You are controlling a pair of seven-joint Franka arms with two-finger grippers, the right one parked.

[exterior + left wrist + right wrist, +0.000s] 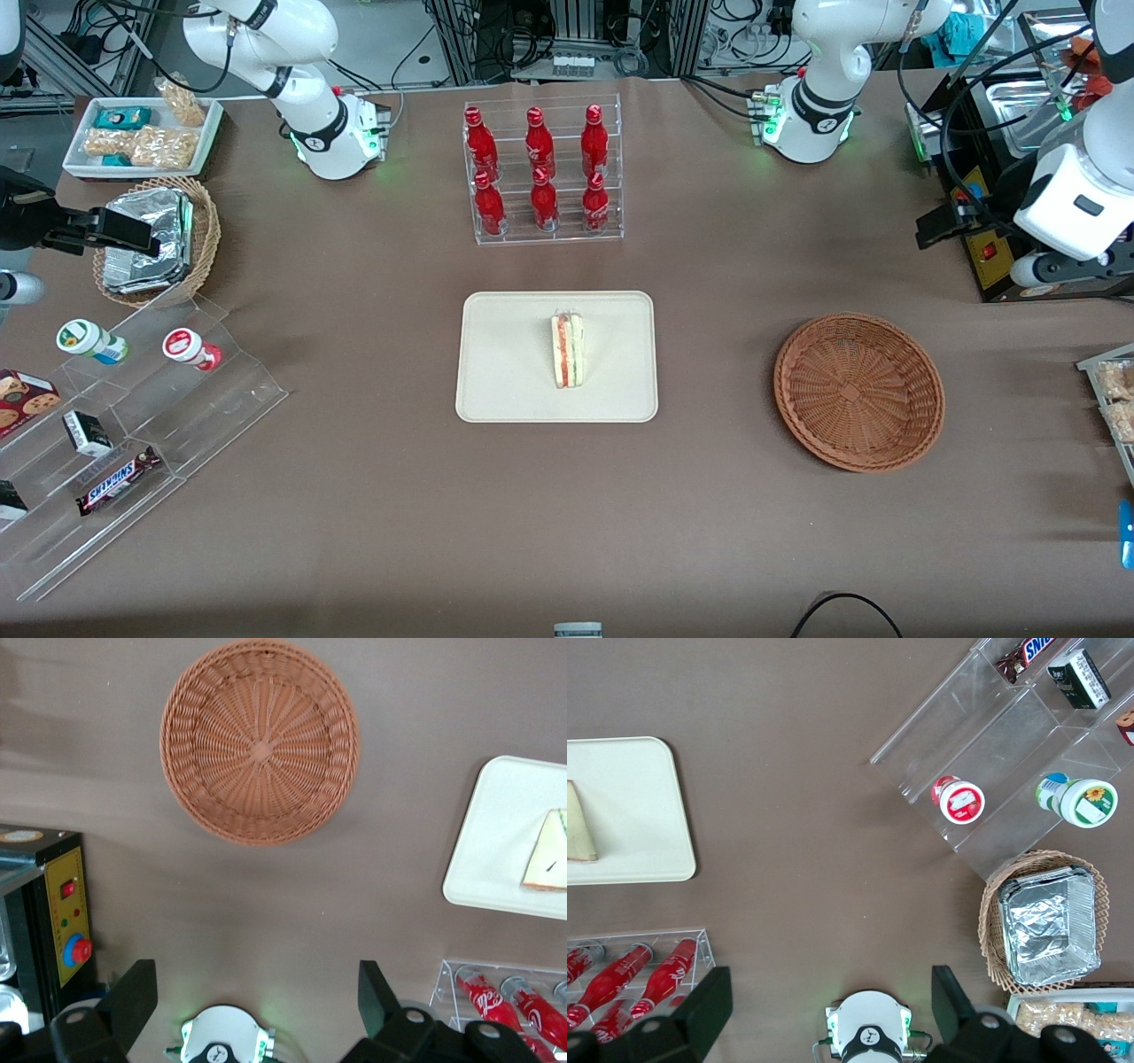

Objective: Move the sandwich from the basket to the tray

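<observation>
On the tray (496,372), toward its middle, the sandwich (567,349) stands with its filling edge up, so the placing looks done. Near the tray, the basket (858,391) sits empty. High above the table, the gripper (257,992) hangs, jaws wide, holding nothing.

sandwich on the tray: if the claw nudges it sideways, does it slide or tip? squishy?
The sandwich stands on a narrow edge on the tray, filling stripes facing up, so a side push probably tips it. Its white bread looks soft, so it likely squashes under a tight pinch. The claw hangs open, high above the table, away from the empty basket.
</observation>
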